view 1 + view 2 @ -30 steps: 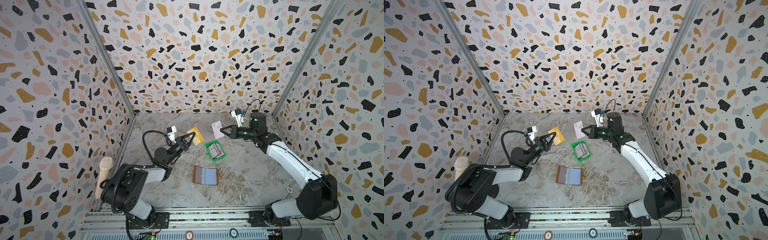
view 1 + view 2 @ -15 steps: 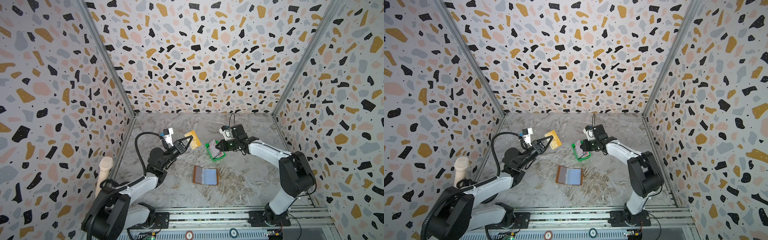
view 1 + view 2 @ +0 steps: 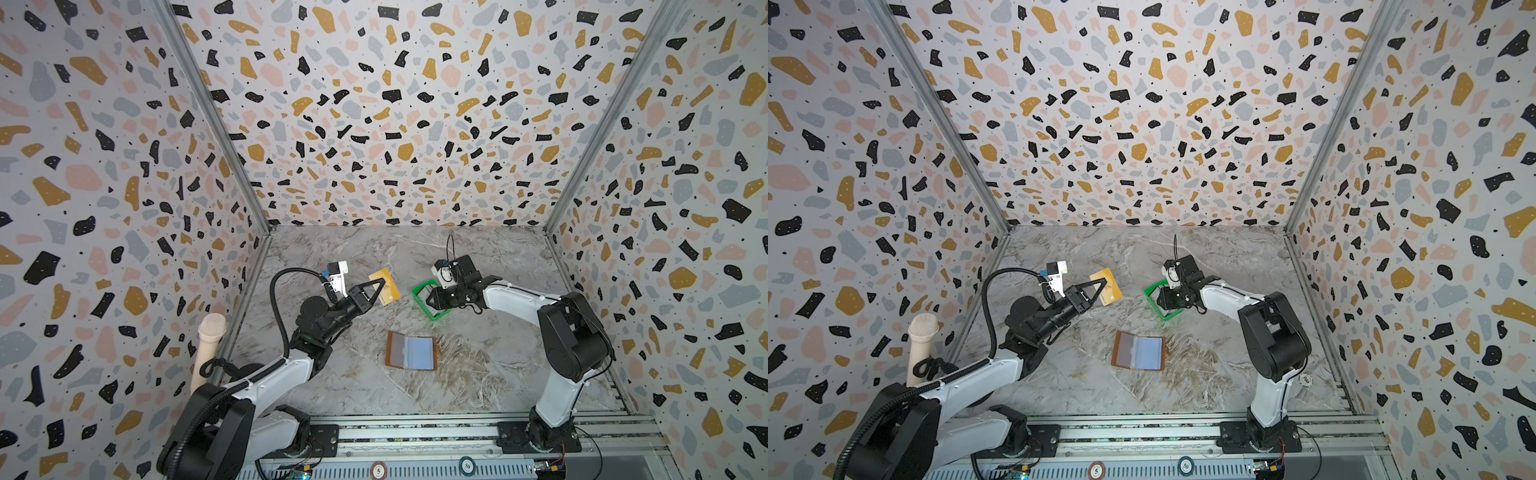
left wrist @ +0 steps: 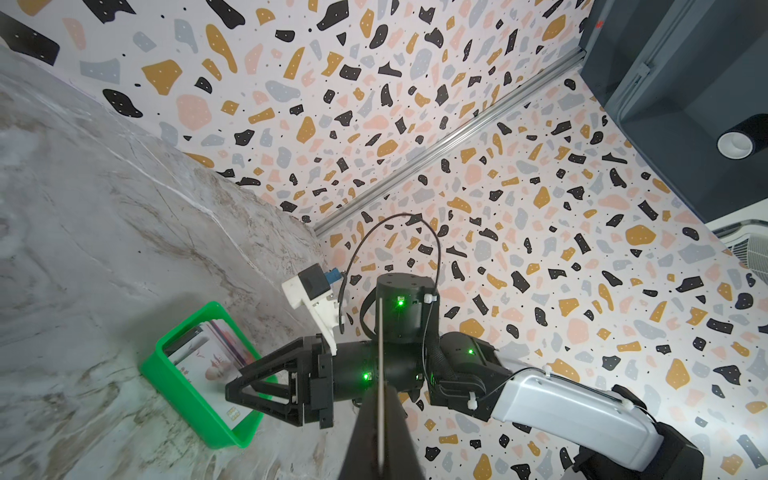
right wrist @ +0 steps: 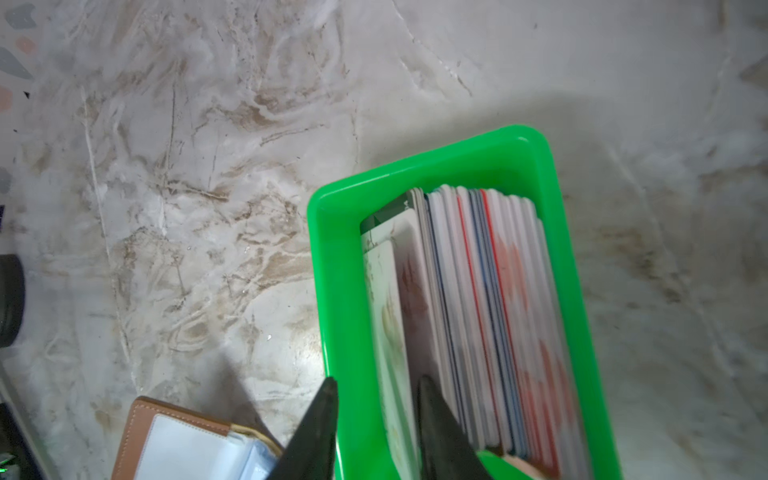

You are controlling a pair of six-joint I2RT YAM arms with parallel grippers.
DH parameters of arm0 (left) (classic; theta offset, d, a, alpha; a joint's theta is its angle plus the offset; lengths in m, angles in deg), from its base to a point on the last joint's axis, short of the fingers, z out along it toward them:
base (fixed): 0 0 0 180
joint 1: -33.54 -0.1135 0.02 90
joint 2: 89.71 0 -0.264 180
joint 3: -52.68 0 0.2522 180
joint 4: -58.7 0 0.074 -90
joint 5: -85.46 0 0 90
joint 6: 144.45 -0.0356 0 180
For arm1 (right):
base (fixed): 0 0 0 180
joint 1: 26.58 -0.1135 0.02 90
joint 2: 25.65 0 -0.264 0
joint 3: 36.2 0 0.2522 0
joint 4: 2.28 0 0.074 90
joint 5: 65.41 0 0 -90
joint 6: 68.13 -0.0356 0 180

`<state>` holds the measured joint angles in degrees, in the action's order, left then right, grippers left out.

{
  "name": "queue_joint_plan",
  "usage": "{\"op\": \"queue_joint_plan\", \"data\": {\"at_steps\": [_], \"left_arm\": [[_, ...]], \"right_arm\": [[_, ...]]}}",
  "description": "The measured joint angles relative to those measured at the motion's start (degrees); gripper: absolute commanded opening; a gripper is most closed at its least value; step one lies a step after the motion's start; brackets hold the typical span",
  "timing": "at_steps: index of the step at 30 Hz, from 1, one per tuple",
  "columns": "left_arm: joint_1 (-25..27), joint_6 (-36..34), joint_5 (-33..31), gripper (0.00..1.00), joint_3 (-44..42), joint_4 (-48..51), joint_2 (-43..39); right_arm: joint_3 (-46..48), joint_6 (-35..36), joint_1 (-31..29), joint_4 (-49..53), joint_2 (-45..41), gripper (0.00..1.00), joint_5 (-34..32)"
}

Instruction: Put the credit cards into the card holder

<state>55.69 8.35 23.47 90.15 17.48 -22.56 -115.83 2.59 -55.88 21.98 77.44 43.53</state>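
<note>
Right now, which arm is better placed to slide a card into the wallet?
Left. The left gripper is shut on a gold card, raised, near the open wallet. The right gripper is at the green tray, jaws parted, apparently gripping nothing.

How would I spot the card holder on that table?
Look at the marble tabletop. Near its middle, closer to the front rail than the green tray, the card holder lies open and flat. It alone has a tan-brown border around bluish-grey clear sleeves; the tray is bright green and packed with cards.
</note>
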Motion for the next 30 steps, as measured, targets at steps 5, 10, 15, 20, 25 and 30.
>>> {"op": "queue_joint_plan", "data": {"at_steps": [5,10,15,20,25,30], "left_arm": [[0.0,-0.5,1.5,0.00,-0.7,0.3,-0.4],[0.0,-0.5,3.8,0.00,-0.7,-1.0,-0.5],[0.0,0.7,7.0,0.00,-0.9,-5.8,-0.5],[0.3,2.4,9.7,0.00,-1.6,-10.9,-0.5],[1.2,3.0,11.9,0.00,-1.7,-12.8,-0.3],[1.8,3.0,12.5,0.00,-2.0,-14.1,-0.3]], "right_arm": [[-0.3,0.8,-0.9,1.0,-7.5,0.49,0.6],[-0.3,2.0,-1.0,-2.0,-18.5,0.53,10.8],[-0.2,1.4,-1.1,-6.7,-21.5,0.52,23.9],[1.2,0.0,-2.0,-9.3,-20.9,0.51,32.7],[1.2,-0.3,-4.2,-10.7,-20.6,0.47,36.5],[0.4,-0.1,-5.7,-10.5,-19.5,0.43,37.5]]}}
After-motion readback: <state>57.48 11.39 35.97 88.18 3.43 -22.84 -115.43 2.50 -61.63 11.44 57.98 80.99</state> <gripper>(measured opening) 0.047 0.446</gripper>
